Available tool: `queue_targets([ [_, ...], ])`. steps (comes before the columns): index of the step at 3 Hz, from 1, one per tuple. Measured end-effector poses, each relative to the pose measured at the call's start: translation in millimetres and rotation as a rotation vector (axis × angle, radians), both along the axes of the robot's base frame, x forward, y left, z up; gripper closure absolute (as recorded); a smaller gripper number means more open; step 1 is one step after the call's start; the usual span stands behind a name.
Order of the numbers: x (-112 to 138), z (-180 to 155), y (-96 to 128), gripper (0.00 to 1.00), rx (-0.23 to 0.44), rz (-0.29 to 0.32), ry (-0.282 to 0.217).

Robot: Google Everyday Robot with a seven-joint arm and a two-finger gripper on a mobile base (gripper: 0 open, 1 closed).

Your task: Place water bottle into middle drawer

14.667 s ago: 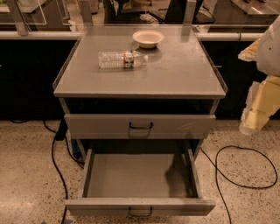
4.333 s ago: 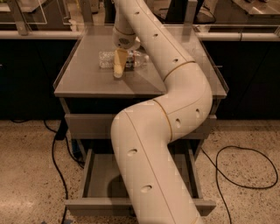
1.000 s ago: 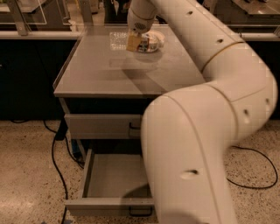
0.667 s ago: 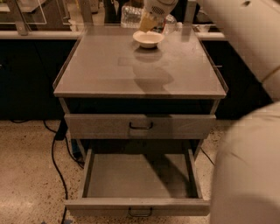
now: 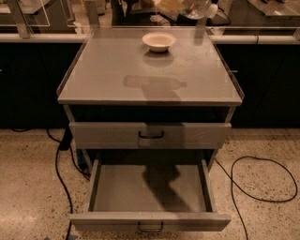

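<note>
The water bottle (image 5: 200, 6), clear plastic with a pale cap, hangs in the air at the top edge of the camera view, above the far right of the cabinet top (image 5: 108, 70). My gripper (image 5: 178, 5) is shut on it, and only its yellowish tips show at the frame's edge. The bottle's shadow lies on the cabinet top. The middle drawer (image 5: 122, 187) is pulled out wide at the bottom of the view, and its inside holds nothing but shadow.
A shallow cream bowl (image 5: 159, 41) stands at the back of the cabinet top. The grey drawer (image 5: 197, 135) above the open one is shut. Black cables lie on the speckled floor at the left (image 5: 60, 164) and right (image 5: 262, 180).
The arm has lifted the bottle off the cabinet top, up and to the right past the bowl. The arm has left most of the view, so the floor and cable at the right now show.
</note>
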State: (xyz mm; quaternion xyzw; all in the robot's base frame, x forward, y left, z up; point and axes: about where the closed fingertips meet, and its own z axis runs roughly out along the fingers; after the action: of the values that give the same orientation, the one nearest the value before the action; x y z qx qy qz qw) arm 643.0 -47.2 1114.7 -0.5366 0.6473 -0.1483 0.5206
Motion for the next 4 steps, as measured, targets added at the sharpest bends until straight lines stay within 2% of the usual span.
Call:
queue_targets([
  [1, -16, -33, -1, 1.0, -0.026, 0.0, 0.033],
  [3, -18, -42, -7, 1.0, -0.014, -0.021, 0.048],
  [4, -41, -58, -11, 1.0, 0.0, -0.043, 0.057],
])
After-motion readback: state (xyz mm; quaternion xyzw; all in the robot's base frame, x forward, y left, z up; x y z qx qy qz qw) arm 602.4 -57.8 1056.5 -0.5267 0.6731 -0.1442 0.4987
